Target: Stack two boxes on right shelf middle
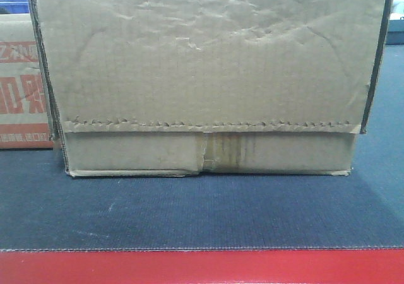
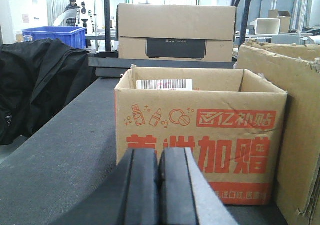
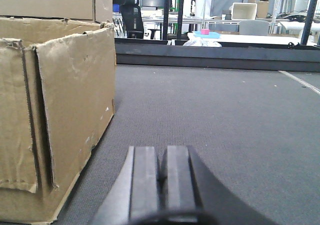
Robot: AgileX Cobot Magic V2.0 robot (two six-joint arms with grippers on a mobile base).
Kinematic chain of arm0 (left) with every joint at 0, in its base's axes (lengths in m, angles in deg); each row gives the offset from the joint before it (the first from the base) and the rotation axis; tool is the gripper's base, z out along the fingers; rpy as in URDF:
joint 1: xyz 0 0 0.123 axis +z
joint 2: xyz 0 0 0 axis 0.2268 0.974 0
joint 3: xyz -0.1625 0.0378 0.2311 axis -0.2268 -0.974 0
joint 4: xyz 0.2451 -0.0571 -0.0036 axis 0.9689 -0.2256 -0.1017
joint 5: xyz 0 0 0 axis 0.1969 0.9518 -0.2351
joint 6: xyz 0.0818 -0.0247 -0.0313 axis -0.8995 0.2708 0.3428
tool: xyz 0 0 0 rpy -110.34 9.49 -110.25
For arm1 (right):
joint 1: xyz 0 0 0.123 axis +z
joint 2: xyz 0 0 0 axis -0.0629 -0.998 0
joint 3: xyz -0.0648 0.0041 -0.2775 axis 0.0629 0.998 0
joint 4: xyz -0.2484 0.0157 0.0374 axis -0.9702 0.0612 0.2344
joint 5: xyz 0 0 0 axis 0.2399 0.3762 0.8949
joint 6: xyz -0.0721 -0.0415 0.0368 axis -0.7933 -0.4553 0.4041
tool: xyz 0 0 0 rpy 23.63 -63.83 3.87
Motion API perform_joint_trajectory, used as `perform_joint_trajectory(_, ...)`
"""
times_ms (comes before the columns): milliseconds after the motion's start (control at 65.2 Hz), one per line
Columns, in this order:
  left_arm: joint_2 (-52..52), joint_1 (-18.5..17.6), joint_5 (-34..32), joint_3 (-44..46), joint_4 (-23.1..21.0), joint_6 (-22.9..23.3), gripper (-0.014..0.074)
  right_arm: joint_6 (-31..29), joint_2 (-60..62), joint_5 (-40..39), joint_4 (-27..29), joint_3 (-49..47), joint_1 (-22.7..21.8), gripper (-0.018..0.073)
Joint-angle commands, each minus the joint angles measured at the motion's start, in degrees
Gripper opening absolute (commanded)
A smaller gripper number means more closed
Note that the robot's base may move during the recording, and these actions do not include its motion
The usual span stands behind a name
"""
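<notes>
Grey worktop [image 1: 189,214], plain box [image 1: 208,76] beside printed box [image 2: 200,135] | your jaws both pressed together, empty | step: nothing lifted yet | next: squeeze one box from both sides

black cloth [image 2: 40,85] heaped left | blue bin [image 2: 55,35] behind it | office chair [image 3: 131,14] far back | red table edge [image 1: 202,268]

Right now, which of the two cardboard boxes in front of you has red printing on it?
The open-topped box straight ahead of the left gripper: its front carries red characters and bottle icons. The larger wrinkled box beside it is plain brown.
</notes>
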Motion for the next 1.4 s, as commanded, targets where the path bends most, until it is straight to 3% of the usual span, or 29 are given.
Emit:
perform_joint_trajectory(0, -0.30, -0.06, -1.02, 0.15, -0.40, -0.21, -0.0111, -0.13, 0.14, -1.15, 0.06, 0.00, -0.12, -0.0162)
perform_joint_trajectory(905, -0.30, -0.08, -3.64, 0.15, -0.40, -0.21, -0.0111, -0.13, 0.14, -4.27, 0.06, 0.00, -0.13, -0.0162)
perform_joint_trajectory(1120, -0.30, -0.08, -13.55, 0.17, -2.83, -0.21, -0.0111, -0.13, 0.14, -11.61, 0.20, 0.00, -0.13, -0.0162)
perform_joint_trajectory(1274, -0.30, -0.08, -8.60, 10.51, -2.83, -0.21, -0.0111, -0.13, 0.14, -10.30, 0.20, -7.28, -0.13, -0.0162)
perform_joint_trajectory(1381, 1.03, -0.08, -3.14, 20.56, -1.98, -0.21, -0.0111, -0.13, 0.14, -5.31, 0.20, -16.21, -0.13, -0.0162)
